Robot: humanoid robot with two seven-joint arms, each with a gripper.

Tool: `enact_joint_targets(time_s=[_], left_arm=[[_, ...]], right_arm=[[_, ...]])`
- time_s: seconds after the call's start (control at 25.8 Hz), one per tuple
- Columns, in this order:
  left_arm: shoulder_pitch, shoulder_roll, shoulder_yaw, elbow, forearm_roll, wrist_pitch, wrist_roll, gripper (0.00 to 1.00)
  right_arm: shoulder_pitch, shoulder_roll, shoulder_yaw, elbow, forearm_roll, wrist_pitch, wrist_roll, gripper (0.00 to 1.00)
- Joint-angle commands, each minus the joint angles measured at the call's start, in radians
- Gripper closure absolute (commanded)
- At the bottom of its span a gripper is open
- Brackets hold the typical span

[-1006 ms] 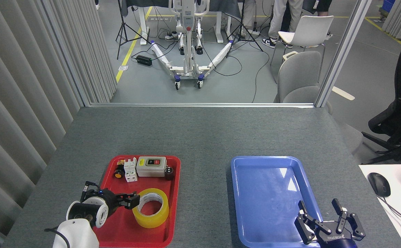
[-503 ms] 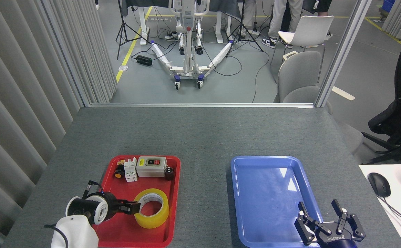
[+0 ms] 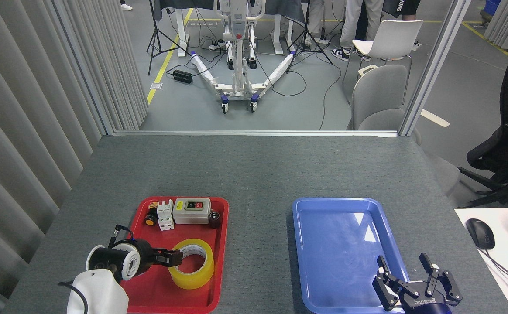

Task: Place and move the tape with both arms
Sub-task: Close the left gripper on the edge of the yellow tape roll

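**Left claw closes in on the tape roll**

Since the frame half a second ago, the left gripper has edged slightly right and up in the frame, so its dark fingertips now sit at the left rim of the tape, one seeming to reach over the wall toward the core. Whether the fingers are spread or pinched on the wall cannot be told from this end-on angle; the roll looks not yet lifted.

At the bottom right of the frame, the right gripper hovers over the near right corner of the blue tray, its fingers spread wide apart and holding nothing. It seems parked there to receive the roll.

The tape lies flat in the lower right of the red tray, core hole facing up, which offers a wall to pinch. Its right side is close to the tray's right lip, so lifting straight up looks safer than dragging sideways.

Farther up the red tray, a row of small electrical parts lines the far edge, clear of the roll.

Between the trays runs a bare strip of grey table, and the blue tray is empty, leaving ample room for a handover or a set-down.
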Motion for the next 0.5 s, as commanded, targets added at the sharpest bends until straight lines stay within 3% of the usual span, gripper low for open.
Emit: enact_joint_targets(time_s=[0.0, 0.46], left_arm=[[0.000, -0.002, -0.002, 0.009, -0.001, 0.003, -0.001, 0.00], [-0.032, -0.029, -0.043, 0.046, -0.010, 0.071, -0.073, 0.04]], right_arm=[[0.001, 0.000, 0.000, 0.001, 0.000, -0.001, 0.000, 0.00], [0.001, 0.000, 0.002, 0.002, 0.000, 0.000, 0.000, 0.00]])
